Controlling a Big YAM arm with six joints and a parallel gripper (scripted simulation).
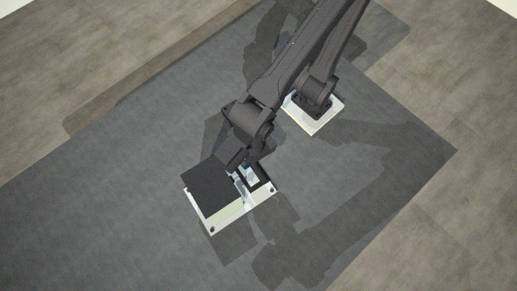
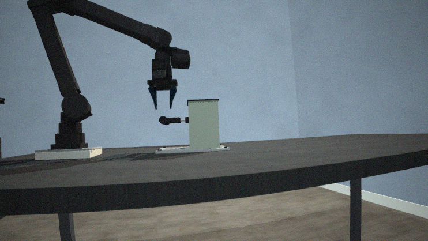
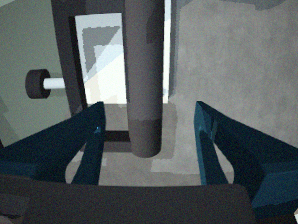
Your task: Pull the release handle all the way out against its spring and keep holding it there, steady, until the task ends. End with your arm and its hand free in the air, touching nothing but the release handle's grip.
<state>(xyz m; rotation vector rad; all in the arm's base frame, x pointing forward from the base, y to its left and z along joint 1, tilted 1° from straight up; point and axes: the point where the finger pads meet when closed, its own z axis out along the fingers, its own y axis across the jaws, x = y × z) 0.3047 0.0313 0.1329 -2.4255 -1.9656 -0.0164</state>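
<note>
The release handle's dark cylindrical grip (image 2: pixel 167 120) (image 3: pixel 144 76) sticks out on a thin rod (image 2: pixel 181 120) from the pale green housing (image 2: pixel 203 124) (image 3: pixel 27 30), whose dark top (image 1: pixel 211 186) shows in the top view. The housing stands on a white base plate (image 1: pixel 262 193) (image 2: pixel 167 149). My gripper (image 2: pixel 162 106) (image 3: pixel 149 111) (image 1: pixel 247 166) is open, points straight down and hangs a short way above the grip, touching nothing. Its blue fingers straddle the grip in the wrist view. In the top view the grip shows as a dark bar just past the gripper.
The arm's base sits on a white plinth (image 1: pixel 313 122) (image 2: pixel 67 153) near the housing. Everything stands on a dark table (image 1: pixel 108 198) (image 2: pixel 269 155) with a curved front edge. The handle is a dark rectangular frame (image 3: pixel 67 63) held above the base plate.
</note>
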